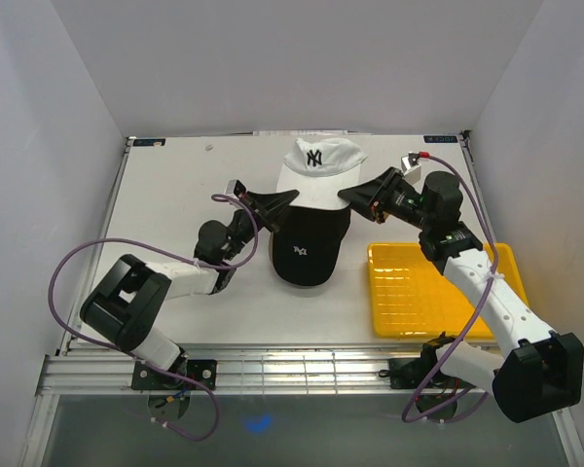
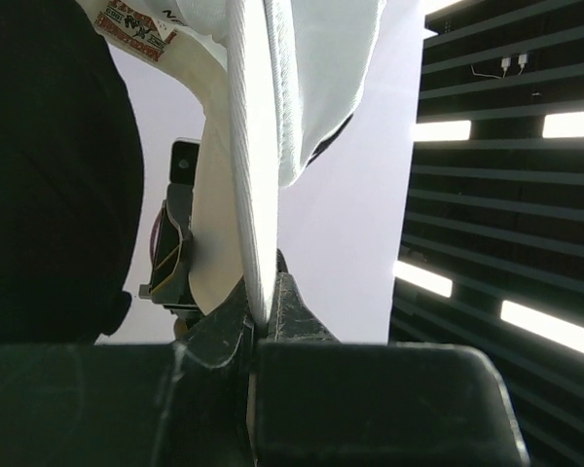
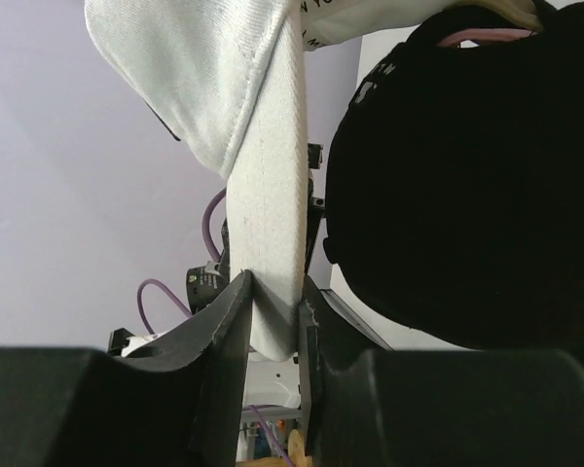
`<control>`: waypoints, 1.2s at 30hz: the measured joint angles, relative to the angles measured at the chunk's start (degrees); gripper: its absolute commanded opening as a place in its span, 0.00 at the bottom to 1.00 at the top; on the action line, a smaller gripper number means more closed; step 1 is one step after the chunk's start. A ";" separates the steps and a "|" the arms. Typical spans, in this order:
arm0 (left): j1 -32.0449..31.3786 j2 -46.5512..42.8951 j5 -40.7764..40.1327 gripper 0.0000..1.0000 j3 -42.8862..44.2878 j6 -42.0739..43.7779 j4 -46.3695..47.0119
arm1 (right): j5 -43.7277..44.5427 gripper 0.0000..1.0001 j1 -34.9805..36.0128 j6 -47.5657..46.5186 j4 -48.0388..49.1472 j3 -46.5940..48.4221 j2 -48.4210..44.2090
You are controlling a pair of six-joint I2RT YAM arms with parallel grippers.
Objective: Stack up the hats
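Note:
A white hat with a dark front logo hangs just behind and partly over a black hat resting on the table. My left gripper is shut on the left edge of the white brim. My right gripper is shut on the brim's right edge. In the left wrist view the thin brim runs down into the shut left gripper, with the black hat on the left. In the right wrist view the right gripper pinches the brim; the black hat fills the right, and a pink strip shows at its top edge.
A yellow tray lies at the right of the table, beneath my right forearm. White walls close in the table at the back and both sides. Purple cables loop from both arms.

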 measured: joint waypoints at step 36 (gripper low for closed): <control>3.32 -7.06 8.35 0.00 -13.03 6.47 -1.07 | -6.08 0.22 3.69 -10.80 -2.21 -7.26 -0.09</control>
